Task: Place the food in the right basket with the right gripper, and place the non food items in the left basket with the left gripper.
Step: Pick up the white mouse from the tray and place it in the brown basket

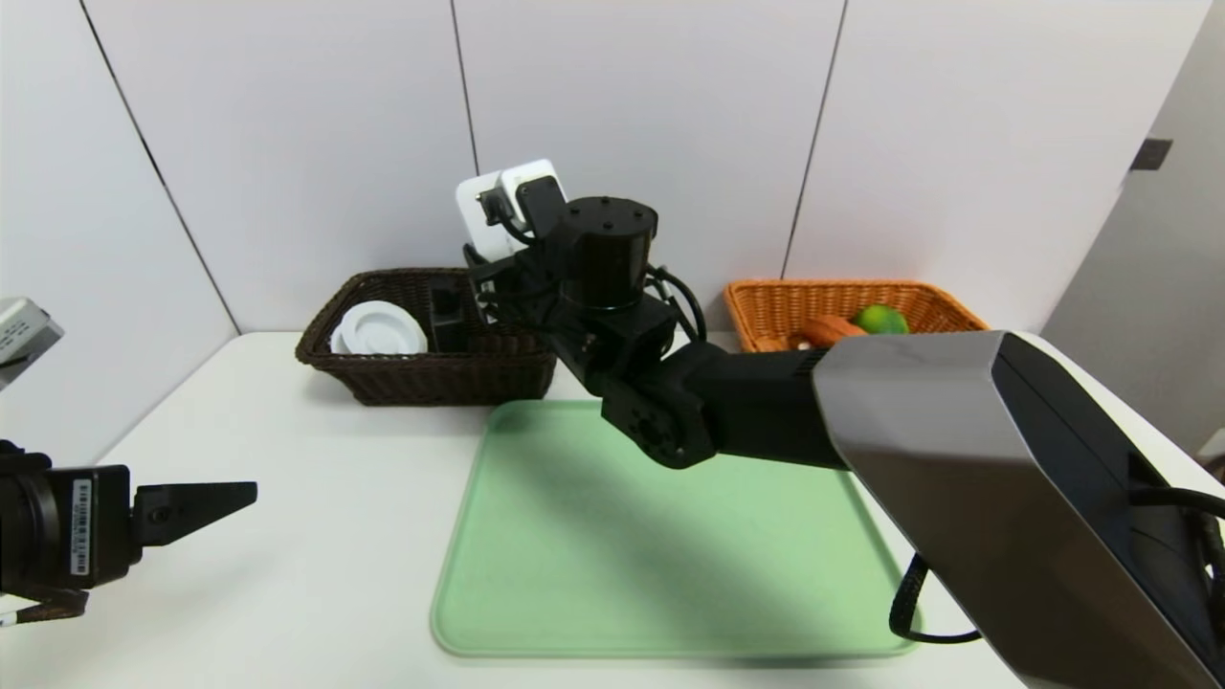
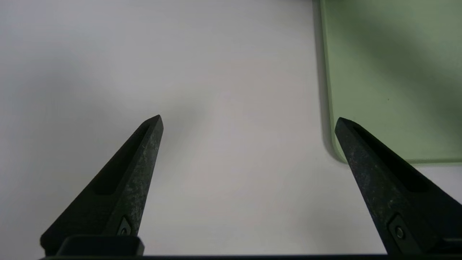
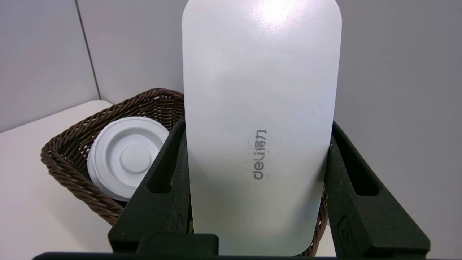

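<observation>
Our right gripper [image 3: 258, 159] clamped on sides of white Deli box [image 3: 261, 108], above dark brown wicker basket [image 1: 450, 378], far left. White ribbed disc [image 1: 383, 328] inside basket. Our left gripper [image 2: 249, 121] wide open, empty, near left. Green lime [image 1: 881, 320] in orange wicker basket [image 1: 777, 304], far right.

On the face of the flat white rounded box [image 3: 262, 90], gripped between the two fingers of the right hand [image 3: 257, 124], the brand "deli得力" can be read. It is printed in grey, in Latin letters followed by two Chinese characters, and is run along the length of the box, between the hand's fingers. On the left hand [image 2: 249, 116], a white label [image 1: 81, 526] with a barcode is carried on the dark housing behind the fingers; the small characters beside its bars are too small to be read.
</observation>
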